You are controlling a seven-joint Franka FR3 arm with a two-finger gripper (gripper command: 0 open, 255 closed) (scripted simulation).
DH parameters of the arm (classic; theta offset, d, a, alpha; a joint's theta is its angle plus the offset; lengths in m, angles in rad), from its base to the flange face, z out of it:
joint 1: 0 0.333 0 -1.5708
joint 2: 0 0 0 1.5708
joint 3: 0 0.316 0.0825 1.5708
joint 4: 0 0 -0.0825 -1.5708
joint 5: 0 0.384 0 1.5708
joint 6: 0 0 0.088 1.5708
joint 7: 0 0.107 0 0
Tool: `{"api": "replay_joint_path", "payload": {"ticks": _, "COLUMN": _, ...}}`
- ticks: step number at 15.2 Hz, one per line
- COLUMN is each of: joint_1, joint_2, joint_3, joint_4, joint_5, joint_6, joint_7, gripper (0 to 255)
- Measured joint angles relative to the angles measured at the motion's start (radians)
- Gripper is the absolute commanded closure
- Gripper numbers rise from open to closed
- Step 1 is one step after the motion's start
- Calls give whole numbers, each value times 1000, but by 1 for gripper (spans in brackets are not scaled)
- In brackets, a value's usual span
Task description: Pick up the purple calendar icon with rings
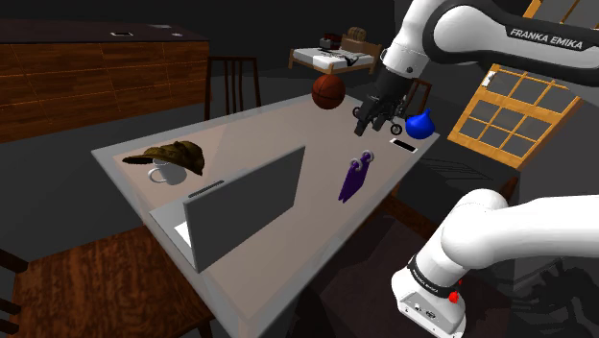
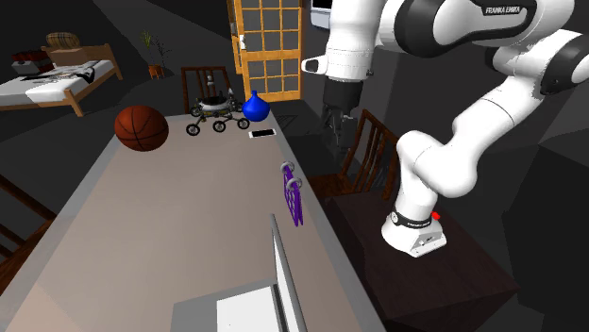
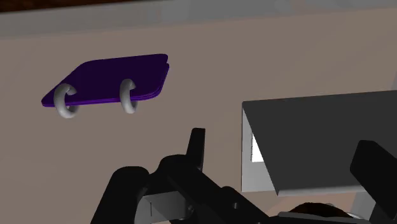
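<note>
The purple calendar icon [image 1: 352, 180] stands upright on the pale table, a thin purple slab with two grey rings [image 3: 127, 96] along one edge. It rests near the table's right edge in the second exterior view [image 2: 293, 195], between the laptop and the phone. My black gripper [image 1: 372, 115] hangs in the air above the table's far end, well above the calendar and apart from it. In the second exterior view the gripper [image 2: 337, 130] hovers past the table's right edge. In the wrist view the fingers [image 3: 122, 191] stand apart with nothing between them; the calendar [image 3: 108, 79] lies ahead.
A grey open laptop [image 1: 245, 206] stands on the table [image 1: 259, 144] beside the calendar. A brown hat on a mug [image 1: 171, 158], a basketball [image 2: 142, 127], a wheeled rover toy [image 2: 212, 107], a blue vase [image 2: 256, 107] and a phone [image 2: 263, 133] also sit there. Chairs stand around.
</note>
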State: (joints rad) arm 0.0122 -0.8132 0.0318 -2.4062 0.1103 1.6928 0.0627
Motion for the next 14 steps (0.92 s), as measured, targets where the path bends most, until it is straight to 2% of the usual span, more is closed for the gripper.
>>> {"api": "replay_joint_path", "payload": {"ticks": 2, "joint_1": -4, "joint_2": 7, "joint_3": -7, "joint_4": -2, "joint_5": -2, "joint_6": 9, "joint_7": -5, "gripper": 0}}
{"api": "replay_joint_path", "payload": {"ticks": 6, "joint_1": -40, "joint_2": 46, "joint_3": -83, "joint_4": -39, "joint_5": -29, "joint_6": 73, "joint_7": -63, "gripper": 0}}
{"api": "replay_joint_path", "payload": {"ticks": 14, "joint_1": -99, "joint_2": 206, "joint_3": -226, "joint_4": -58, "joint_5": -50, "joint_6": 227, "joint_7": -171, "gripper": 0}}
